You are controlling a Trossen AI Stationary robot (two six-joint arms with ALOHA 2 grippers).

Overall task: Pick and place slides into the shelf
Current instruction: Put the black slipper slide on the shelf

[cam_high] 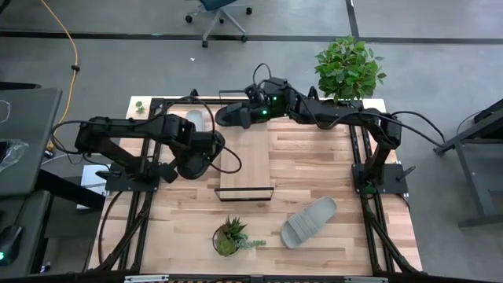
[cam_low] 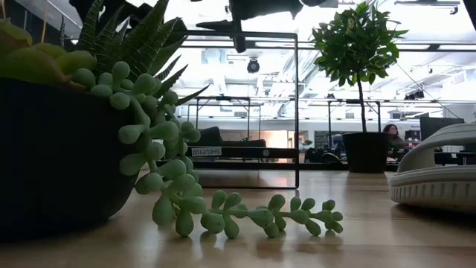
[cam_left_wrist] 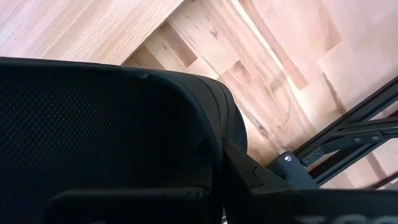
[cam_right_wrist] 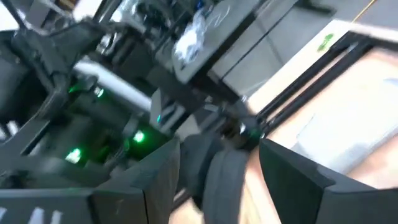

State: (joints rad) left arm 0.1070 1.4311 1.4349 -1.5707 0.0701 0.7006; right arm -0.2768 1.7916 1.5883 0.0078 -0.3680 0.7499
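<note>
The shelf [cam_high: 250, 161] is a light-wood board with a black wire frame, lying mid-table. My left gripper [cam_high: 206, 149] is at the shelf's left edge, shut on a black slide [cam_high: 191, 159] that fills the left wrist view [cam_left_wrist: 106, 137]. My right gripper [cam_high: 250, 115] is above the shelf's far end, holding the other black slide [cam_high: 229, 117]. One light grey slide [cam_high: 196, 120] lies sole-down by the far left of the shelf. The other grey slide [cam_high: 309, 221] lies on the near right of the table [cam_low: 439, 175]. My left gripper has the black slide at its right end [cam_high: 203, 157], and arm and slide hide the fingers, so the kind of hold does not show. My right gripper pinches the black slide [cam_right_wrist: 219, 177] between its two fingers [cam_right_wrist: 292, 171], coming level from the table's right. The slide sticks out toward the left, lifted clear.
A small potted succulent [cam_high: 229, 237] stands near the table's front edge, filling the left of the low view [cam_low: 89, 126]. A leafy potted plant [cam_high: 348, 67] stands at the far right corner. Bare wood lies between the shelf and the near grey slide.
</note>
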